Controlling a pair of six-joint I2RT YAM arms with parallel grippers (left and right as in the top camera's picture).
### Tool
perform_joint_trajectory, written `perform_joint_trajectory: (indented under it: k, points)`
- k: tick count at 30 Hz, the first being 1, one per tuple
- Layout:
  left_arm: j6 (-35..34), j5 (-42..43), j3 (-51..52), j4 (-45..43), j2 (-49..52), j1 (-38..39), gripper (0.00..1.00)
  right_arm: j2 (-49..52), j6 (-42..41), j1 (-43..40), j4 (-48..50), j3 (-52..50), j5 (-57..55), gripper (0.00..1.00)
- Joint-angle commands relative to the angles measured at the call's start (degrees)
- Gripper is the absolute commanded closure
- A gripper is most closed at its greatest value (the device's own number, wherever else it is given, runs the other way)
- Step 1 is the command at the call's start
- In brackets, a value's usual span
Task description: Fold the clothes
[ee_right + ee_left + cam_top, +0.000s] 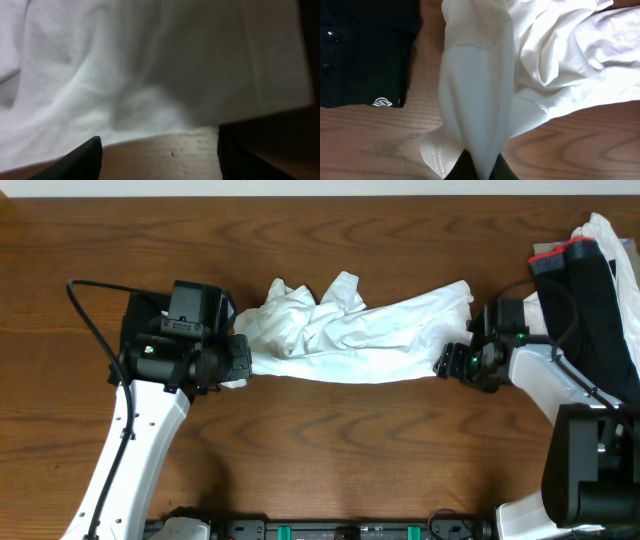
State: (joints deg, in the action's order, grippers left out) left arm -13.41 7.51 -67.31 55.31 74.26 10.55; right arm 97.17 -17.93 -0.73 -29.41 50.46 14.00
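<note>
A crumpled white T-shirt [350,330] lies stretched across the middle of the wooden table; no print shows. My left gripper [238,360] is shut on its left end; in the left wrist view the white cloth [480,85] runs up out of the closed jaws [480,167]. My right gripper [450,363] sits at the shirt's right end. In the right wrist view its fingers are spread [160,150] with bare wood between them and the shirt's edge [150,75] just beyond. A folded black garment [365,50] lies on the table left of the shirt in the left wrist view.
A pile of black and white clothes [595,270] with a red-edged item [565,252] lies at the table's far right, behind the right arm. The table's back edge [320,194] runs along the top.
</note>
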Motion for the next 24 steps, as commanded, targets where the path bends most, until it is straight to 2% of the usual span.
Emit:
perform_joint_trajectory:
  k: [1, 4, 9, 14, 18, 19, 24]
  points:
    - [0.92, -0.68, -0.26, 0.11, 0.00, -0.24, 0.94, -0.61, -5.35, -0.37, 3.76, -3.50, 1.62, 0.29]
    - [0.92, -0.68, -0.28, 0.09, 0.00, -0.24, 0.94, -0.48, -7.74, -0.37, 7.13, -5.42, -0.42, 0.30]
    - [0.94, -0.68, -0.28, 0.09, 0.00, -0.24, 0.94, -0.46, -8.85, -0.37, 11.28, -7.17, -2.19, 0.46]
    - [0.92, -0.68, -0.28, -0.31, 0.00, -0.24, 0.94, -0.46, -8.83, -0.37, 11.47, -7.23, -2.19, 0.62]
    - [0.94, -0.70, -0.28, -0.35, 0.00, -0.24, 0.94, -0.46, -8.81, -0.37, 11.52, -7.23, -2.16, 0.83]
    - [0.94, -0.68, -0.28, -0.35, 0.00, -0.24, 0.94, -0.46, -8.66, -0.37, 11.67, -7.23, -2.16, 0.97]
    - [1.42, -0.70, -0.28, -0.31, -0.02, -0.24, 0.94, -1.53, -4.02, -0.39, 11.08, -5.92, -1.55, 0.99]
